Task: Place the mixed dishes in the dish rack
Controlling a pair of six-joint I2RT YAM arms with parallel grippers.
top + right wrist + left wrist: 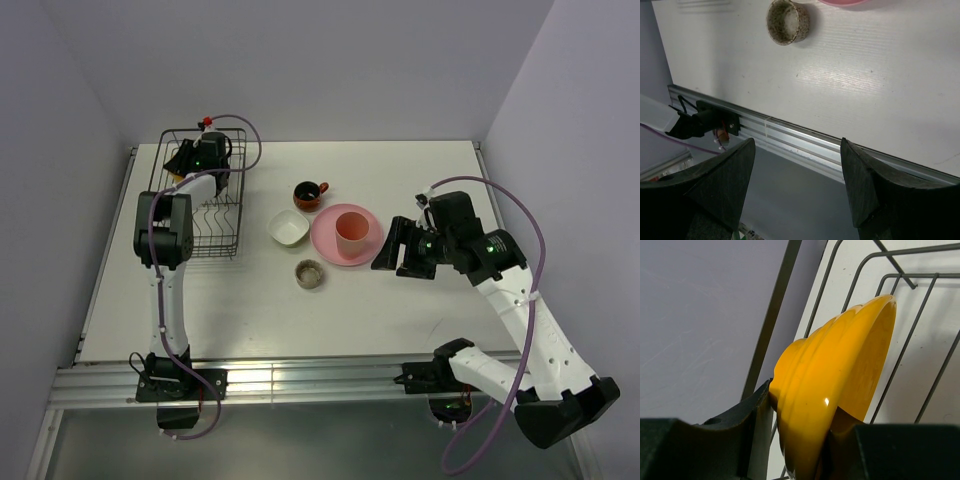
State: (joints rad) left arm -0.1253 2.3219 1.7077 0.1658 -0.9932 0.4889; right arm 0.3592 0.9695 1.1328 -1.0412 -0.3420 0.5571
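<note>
Dishes, nearest first: small grey-brown dish (311,274) alone on the table (430,320), closest to the arm bases. Just right of it and a little farther back, right gripper (796,145), spread wide, holding nothing, hovering over the tabletop beside the pink plate (325,248) without touching it. On that plate, pink tumbler (351,231), upright, mouth up. Left of the plate, white bowl (288,229), near it but apart. Behind those two, dark red-brown mug (310,196), handle toward the right. Farther back and off to the left, black wire dish rack (212,222). At its far end, left gripper (807,415), clamped on the orange-yellow bowl (840,365): one finger against the ribbed outside, the other on the inner side, bowl stood on edge and tilted, rack wires close around it. Impossible to tell whether resting on the wires or hanging just above them. Likely step in hand: seating the first dish, with five more to go. Next move, by the look of it: ease the bowl down until propped by the wires, then let go and back out without snagging one; firm grip until then, glazed surface probably slippery. For the free arm, probably the tumbler first, off the plate, before any attempt at the plate itself.
</note>
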